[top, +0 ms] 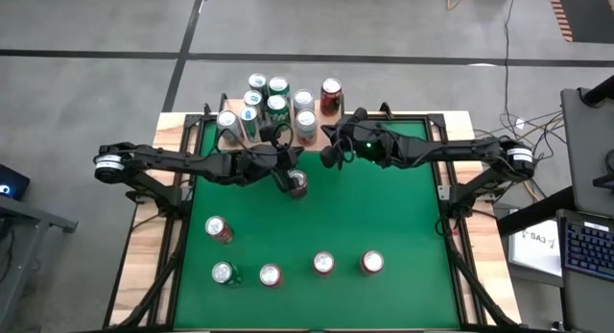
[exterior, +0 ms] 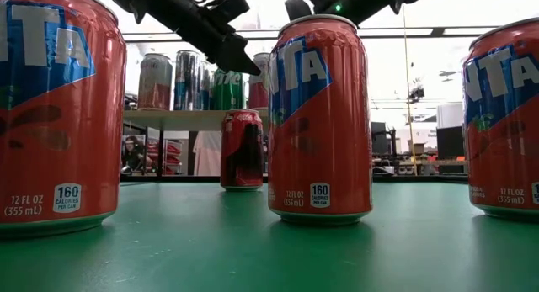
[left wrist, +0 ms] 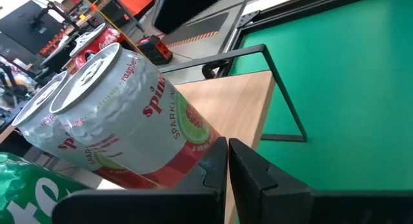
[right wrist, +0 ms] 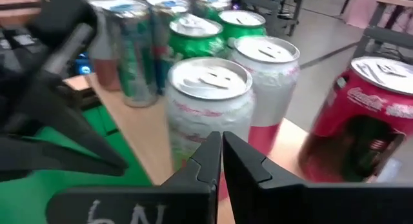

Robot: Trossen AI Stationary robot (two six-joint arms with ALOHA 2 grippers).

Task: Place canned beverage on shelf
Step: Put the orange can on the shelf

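Note:
The light-wood shelf (top: 320, 123) stands at the table's far edge and carries several upright cans: white, green, silver and one red cola can (top: 331, 95). A dark red can (top: 297, 185) stands on its base on the green table just in front of the shelf; it also shows in the low view (exterior: 242, 149). My left gripper (top: 285, 165) is shut and empty above and beside that can, facing the white cans (left wrist: 122, 114) on the shelf (left wrist: 239, 101). My right gripper (top: 332, 147) is shut and empty, near the shelf's right end, facing the white cans (right wrist: 208, 98).
Several red and orange cans stand in a row near the table's front edge (top: 323, 264), with one more at the left (top: 219, 229); they loom large in the low view (exterior: 320, 115). Black metal frame bars (left wrist: 284, 88) run along the shelf's side.

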